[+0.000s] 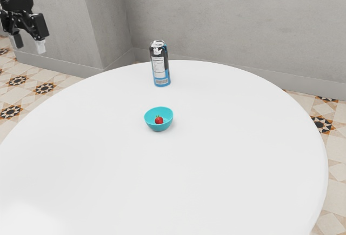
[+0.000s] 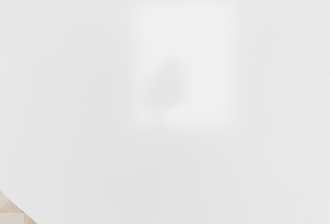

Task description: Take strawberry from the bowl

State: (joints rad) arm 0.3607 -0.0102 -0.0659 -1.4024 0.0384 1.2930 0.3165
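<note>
My gripper (image 1: 29, 42) is at the exterior view's upper left, open, its two fingers apart with nothing between them. It hangs well away from the bowl and higher up. A small turquoise bowl (image 1: 158, 126) stands upright near the middle of the round table. Inside it lies a red strawberry (image 1: 159, 120) with a bit of green on top.
A tall black and blue can (image 1: 160, 65) stands upright behind the bowl in the exterior view. The white round table (image 1: 216, 165) has its curved edge against patterned floor; in the wrist view, its tabletop (image 2: 77, 105) meets tiles at one corner. Grey walls rise beyond.
</note>
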